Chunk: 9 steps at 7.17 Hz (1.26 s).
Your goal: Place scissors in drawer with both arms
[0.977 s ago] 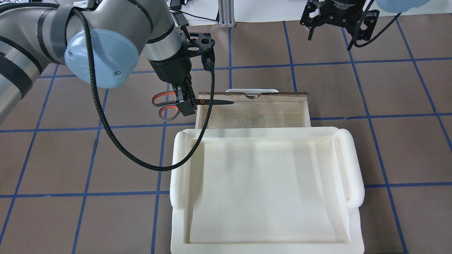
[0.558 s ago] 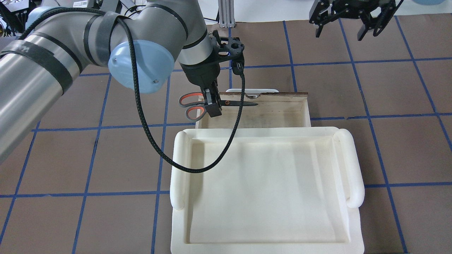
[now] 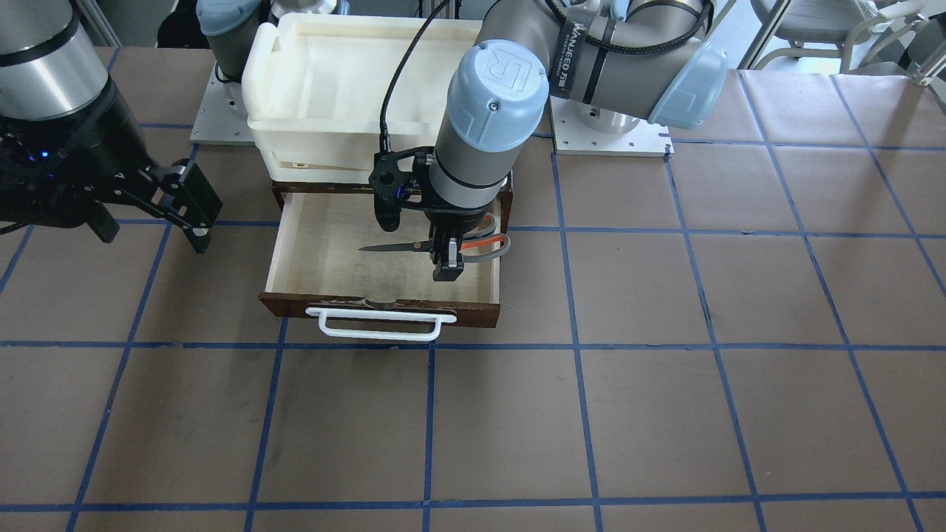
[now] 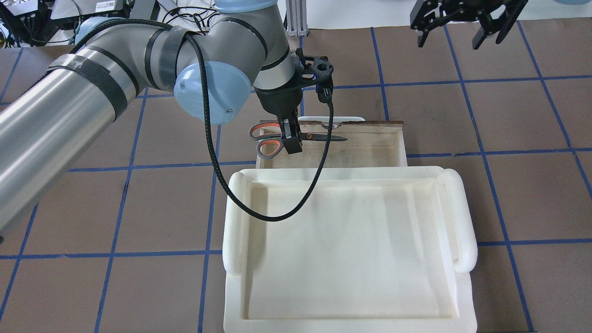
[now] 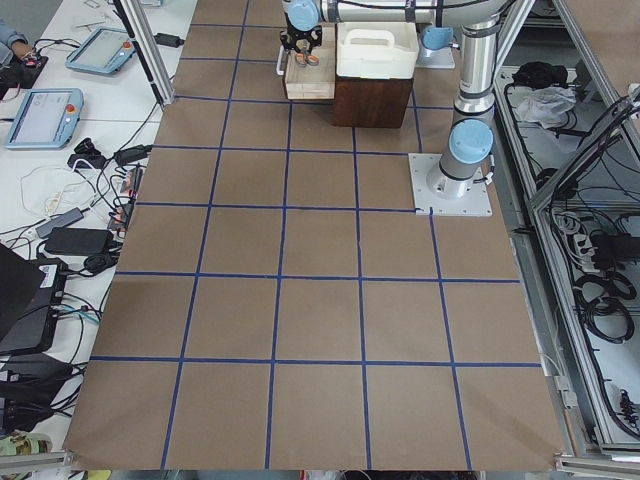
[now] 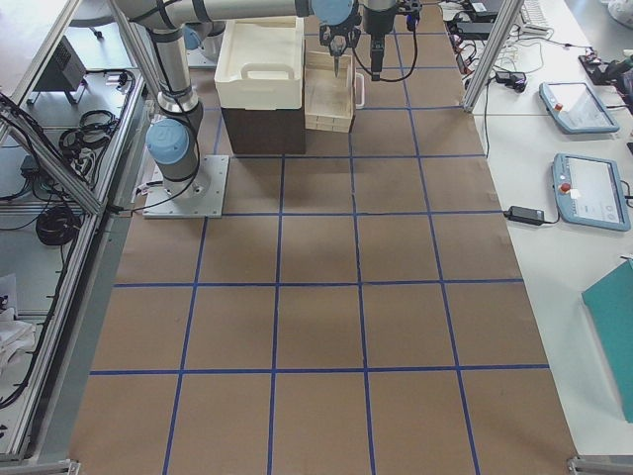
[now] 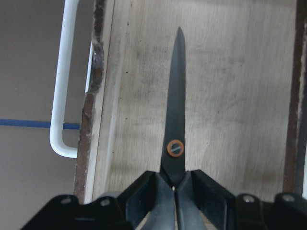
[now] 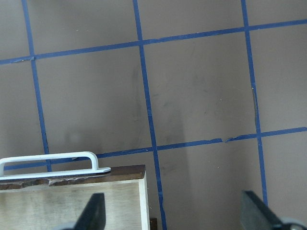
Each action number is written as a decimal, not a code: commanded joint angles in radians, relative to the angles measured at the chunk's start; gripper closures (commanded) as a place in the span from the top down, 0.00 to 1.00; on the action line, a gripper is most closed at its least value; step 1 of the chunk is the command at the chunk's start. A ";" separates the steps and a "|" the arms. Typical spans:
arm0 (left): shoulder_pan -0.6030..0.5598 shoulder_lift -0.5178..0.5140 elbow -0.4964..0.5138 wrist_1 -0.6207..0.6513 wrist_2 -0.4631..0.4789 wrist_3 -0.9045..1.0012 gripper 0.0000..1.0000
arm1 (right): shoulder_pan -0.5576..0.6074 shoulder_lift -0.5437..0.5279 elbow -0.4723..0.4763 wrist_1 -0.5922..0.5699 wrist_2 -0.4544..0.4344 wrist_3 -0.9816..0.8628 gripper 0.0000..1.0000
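Observation:
My left gripper (image 4: 291,141) is shut on the scissors (image 4: 323,137) near their pivot and holds them level above the open drawer (image 4: 400,138). The blades point across the pale drawer floor. The grey, orange-lined finger loops (image 4: 265,134) hang over the drawer's left side wall. In the left wrist view the closed blades (image 7: 176,105) lie over the drawer floor (image 7: 230,96), next to the white bar handle (image 7: 60,96). My right gripper (image 4: 460,34) is open and empty, raised beyond the drawer's far right corner; its fingers (image 8: 93,215) frame the drawer corner (image 8: 96,199).
A cream-white plastic tray (image 4: 462,217) sits on top of the dark cabinet behind the drawer, covering its near part in the overhead view. The brown table (image 3: 665,332) has blue tape grid lines.
My left arm has moved right with the scissors, from beside the drawer's left wall to over its interior. My right gripper has shifted slightly up and to the right.

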 commanded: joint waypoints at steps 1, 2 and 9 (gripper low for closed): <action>-0.021 -0.019 0.000 0.011 0.000 -0.007 0.00 | 0.002 -0.012 0.000 0.001 0.007 -0.006 1.00; -0.031 -0.025 0.000 0.011 0.000 -0.010 0.00 | 0.002 -0.022 0.002 0.002 0.004 -0.030 1.00; -0.058 -0.032 -0.040 0.014 0.003 -0.007 0.00 | 0.001 -0.066 0.068 0.022 -0.010 -0.103 1.00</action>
